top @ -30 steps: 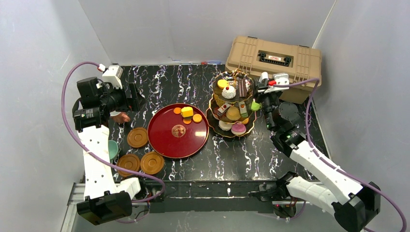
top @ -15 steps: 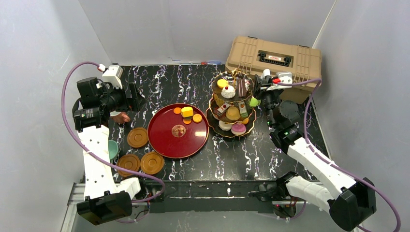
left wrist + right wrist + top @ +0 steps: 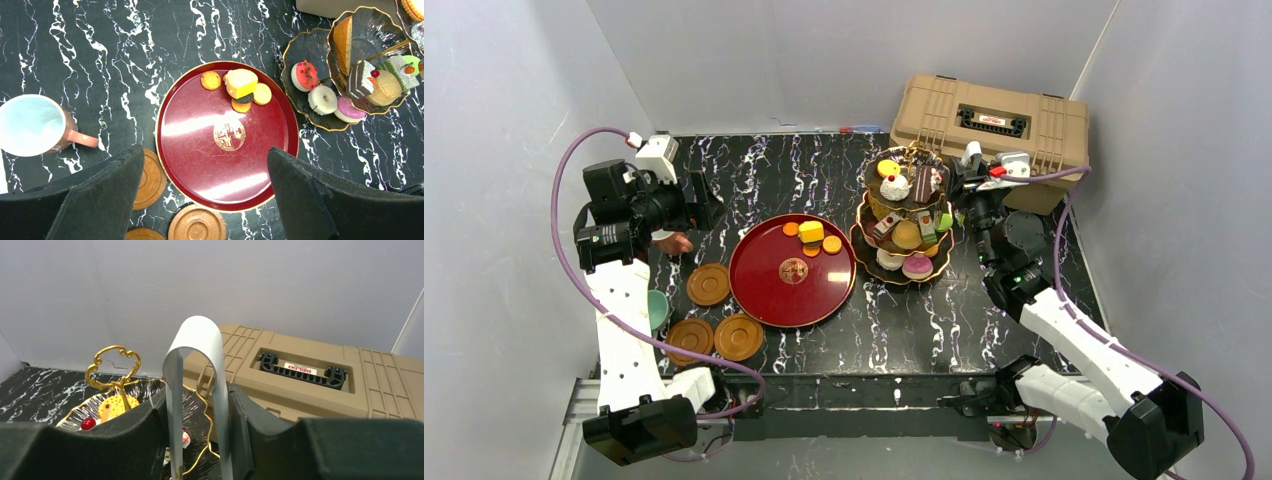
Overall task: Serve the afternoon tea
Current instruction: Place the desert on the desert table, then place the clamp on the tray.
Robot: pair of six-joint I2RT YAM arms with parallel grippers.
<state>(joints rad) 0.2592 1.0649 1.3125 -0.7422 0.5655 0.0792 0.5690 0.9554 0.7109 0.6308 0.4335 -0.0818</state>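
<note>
Cannot see the tips of the tongs (image 3: 200, 327), lost low between the fingers of the right tool (image 3: 195, 407). Barely see the teal cup (image 3: 657, 308) behind the left arm (image 3: 624, 320).

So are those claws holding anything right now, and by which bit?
The right gripper clamps metal tongs by their two arms, just below the looped end. The left gripper is open, holding nothing.

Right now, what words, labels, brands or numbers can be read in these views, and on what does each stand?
"DELIXI", as best it reads: small red letters, slightly blurred, on the white label under the handle of the tan case.
The gold emblem at the centre of the red tray is a crest with no legible letters.
In the top view the case label is too small to read.
Nothing else carries text.
</note>
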